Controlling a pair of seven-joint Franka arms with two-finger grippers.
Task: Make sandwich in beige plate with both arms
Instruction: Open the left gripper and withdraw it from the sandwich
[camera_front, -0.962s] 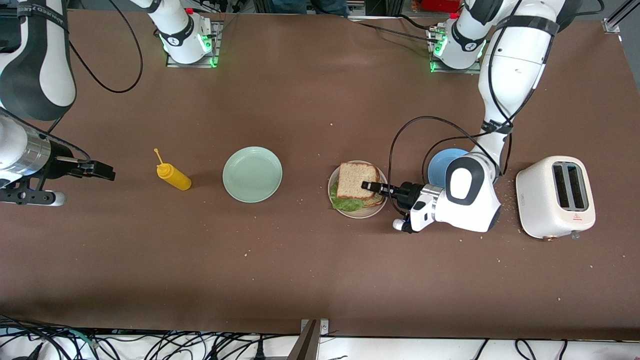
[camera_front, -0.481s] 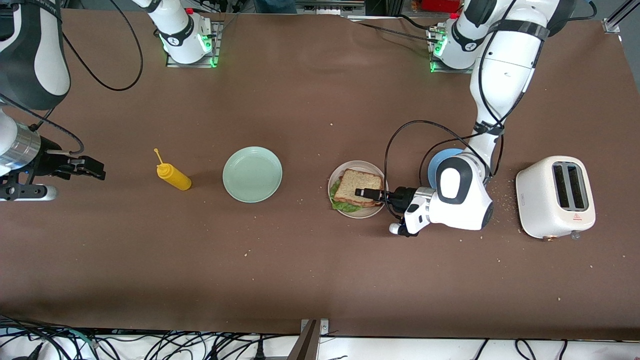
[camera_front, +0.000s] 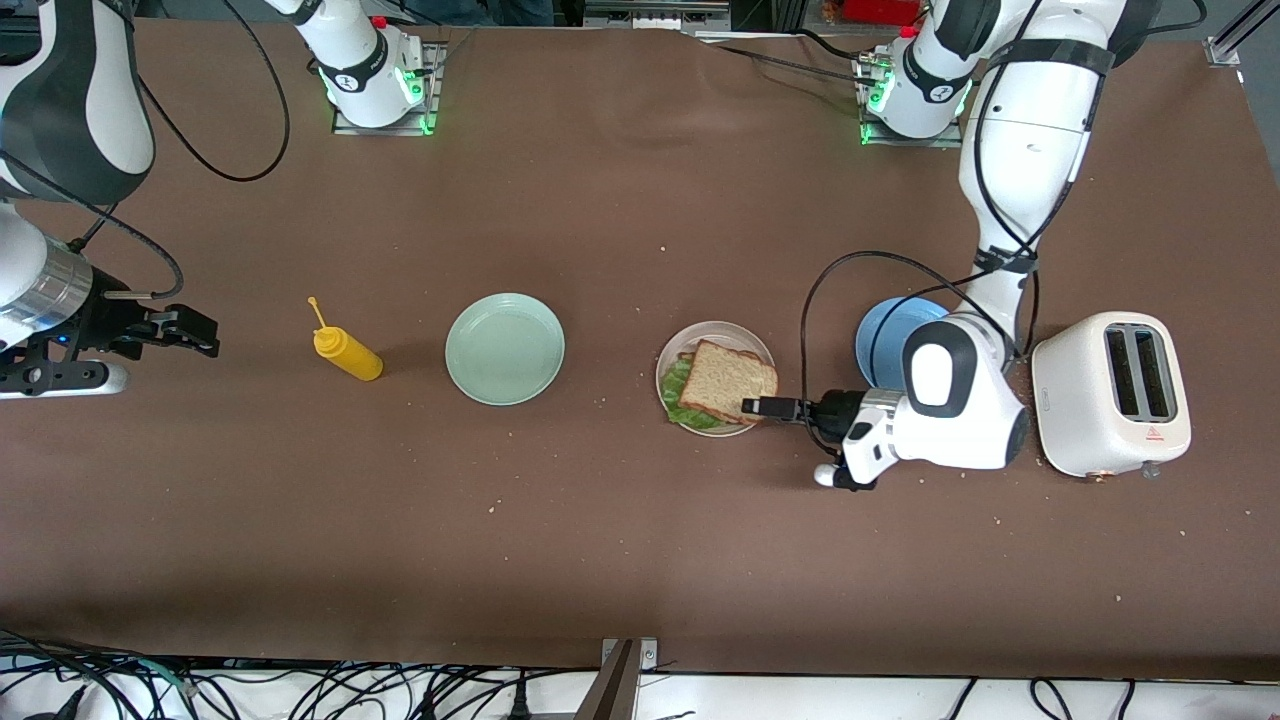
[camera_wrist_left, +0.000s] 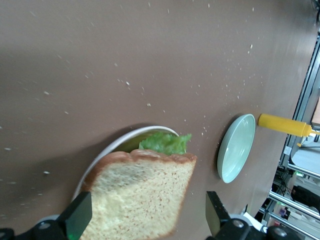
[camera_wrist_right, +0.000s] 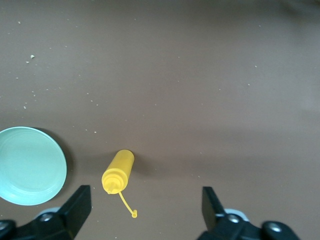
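Brown table (camera_front: 620, 560) lies bare toward the camera; beige plate (camera_front: 672, 360) holds the sandwich (camera_front: 735, 382). Left gripper (camera_front: 762, 407) at its edge, fingers (camera_wrist_left: 75, 217) released; right gripper (camera_front: 195, 333), released, near the mustard (camera_front: 346, 352)

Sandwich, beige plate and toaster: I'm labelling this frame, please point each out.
sandwich (camera_front: 737, 381), front view, middle of the top bread slice.
beige plate (camera_front: 664, 372), front view, bare rim beside the lettuce.
toaster (camera_front: 1075, 420), front view, white side wall.
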